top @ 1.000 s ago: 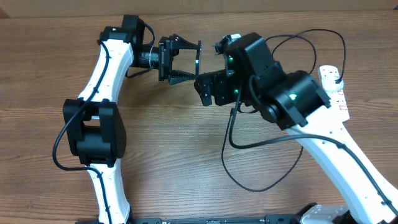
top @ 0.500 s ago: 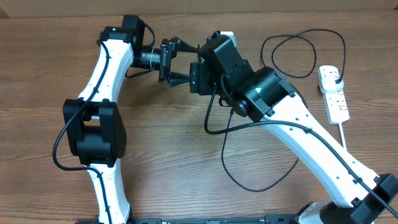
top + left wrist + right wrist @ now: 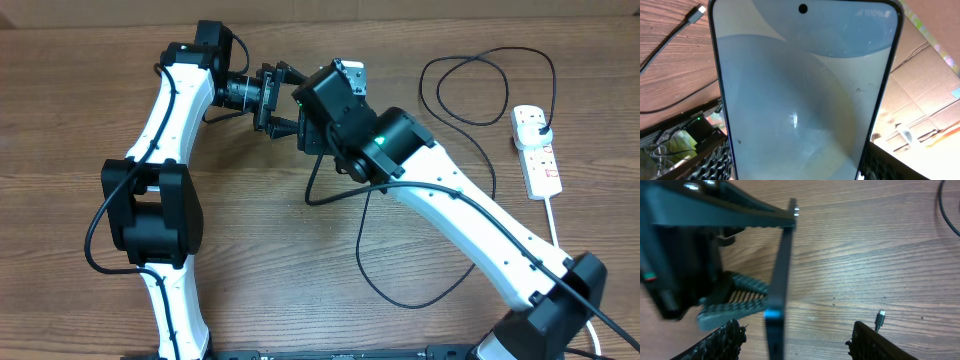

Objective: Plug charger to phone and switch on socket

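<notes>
The phone [image 3: 800, 90], screen lit pale blue, fills the left wrist view, and my left gripper [image 3: 800, 164] is shut on its two long edges near the bottom. In the right wrist view the phone [image 3: 780, 275] shows edge-on, upright above the table. My right gripper [image 3: 797, 341] is open around that lower edge, with a gap on both sides. The charger's connector tip [image 3: 880, 316] lies on the wood just beyond the right finger [image 3: 875, 342]. The black cable [image 3: 359, 255] loops across the table to the socket [image 3: 537, 155] at the far right.
The right arm [image 3: 450, 200] stretches diagonally across the table and covers the phone from above. The left arm [image 3: 165, 120] stands along the left side. A cardboard box [image 3: 930, 90] shows behind the phone. The strip's white cord [image 3: 556, 225] runs towards the front right.
My right arm has swung left across the table until its gripper reached the phone in the left gripper, and its jaws have narrowed somewhat. The left gripper and phone have stayed in place.
</notes>
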Available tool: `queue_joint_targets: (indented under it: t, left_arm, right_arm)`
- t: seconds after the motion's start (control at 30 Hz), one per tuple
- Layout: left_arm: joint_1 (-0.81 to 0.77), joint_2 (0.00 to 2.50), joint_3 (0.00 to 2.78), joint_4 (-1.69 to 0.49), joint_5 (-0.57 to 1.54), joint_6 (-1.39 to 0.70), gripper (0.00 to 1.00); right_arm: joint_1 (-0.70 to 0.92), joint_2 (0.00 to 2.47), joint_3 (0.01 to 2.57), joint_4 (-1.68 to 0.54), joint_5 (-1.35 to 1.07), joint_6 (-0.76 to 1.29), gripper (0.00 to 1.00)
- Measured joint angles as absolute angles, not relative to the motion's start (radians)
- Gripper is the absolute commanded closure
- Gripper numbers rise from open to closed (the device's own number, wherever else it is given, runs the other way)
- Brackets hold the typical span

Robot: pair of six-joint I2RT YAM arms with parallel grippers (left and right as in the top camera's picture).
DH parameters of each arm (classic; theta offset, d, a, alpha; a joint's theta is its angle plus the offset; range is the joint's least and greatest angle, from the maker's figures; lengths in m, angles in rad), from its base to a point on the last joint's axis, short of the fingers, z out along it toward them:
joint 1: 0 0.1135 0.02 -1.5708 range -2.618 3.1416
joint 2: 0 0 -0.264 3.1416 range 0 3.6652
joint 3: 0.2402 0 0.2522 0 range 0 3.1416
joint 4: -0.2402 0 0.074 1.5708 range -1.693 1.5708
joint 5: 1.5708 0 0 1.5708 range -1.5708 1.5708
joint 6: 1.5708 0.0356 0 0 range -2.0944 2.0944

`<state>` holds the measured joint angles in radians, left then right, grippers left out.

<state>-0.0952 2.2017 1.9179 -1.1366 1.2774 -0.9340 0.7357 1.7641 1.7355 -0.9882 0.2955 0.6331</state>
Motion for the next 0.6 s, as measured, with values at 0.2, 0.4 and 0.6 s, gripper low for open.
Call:
queue_joint_targets:
  t: [0.2,0.4,0.6]
  left_arm:
    - [-0.095,2.202,1.918,-1.132,1.279,-0.944,0.24]
    - [-0.095,2.202,1.918,-1.129,1.279,-0.952,0.23]
    - [-0.095,2.202,1.918,-1.129,1.279,-0.963,0.23]
  right_arm:
    - [0.735,1.774,1.736,-0.983,0.323,0.667,0.43]
    - [0.735,1.775,1.736,-0.942,0.330,0.680,0.50]
    - [0.735,1.777,1.736,-0.944,0.330,0.680,0.55]
